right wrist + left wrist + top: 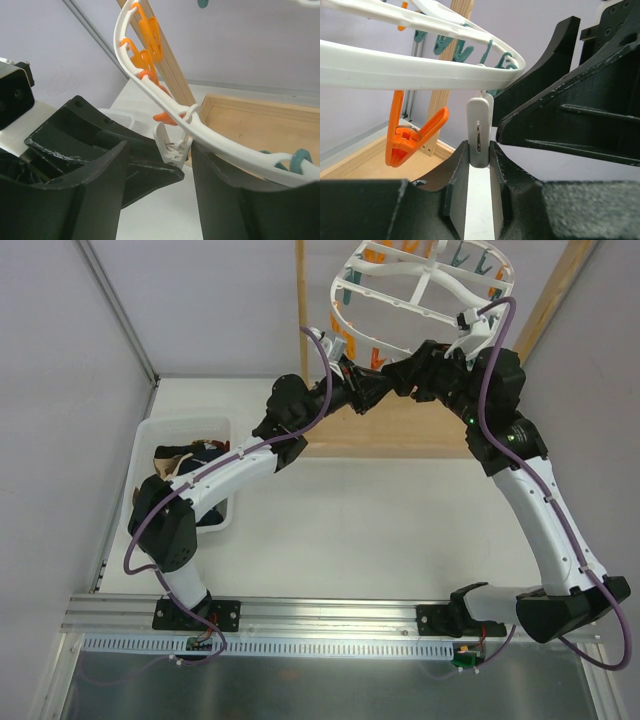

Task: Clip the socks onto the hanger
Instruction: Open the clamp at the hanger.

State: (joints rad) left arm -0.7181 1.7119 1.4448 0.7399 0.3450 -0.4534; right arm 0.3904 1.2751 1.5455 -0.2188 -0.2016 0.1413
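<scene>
I am counting two arms (pixel 545 515), one hanger (pixel 340 300), one white peg (pixel 479 131), one bin (pixel 150 435) and one wooden stand (pixel 300 300); the heaped socks (pixel 185 455) are defeating any count.

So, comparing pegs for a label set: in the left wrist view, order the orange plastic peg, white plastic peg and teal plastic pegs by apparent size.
1. orange plastic peg
2. white plastic peg, lower end hidden
3. teal plastic pegs, smallest-looking but farther back, so this rank is unsure
</scene>
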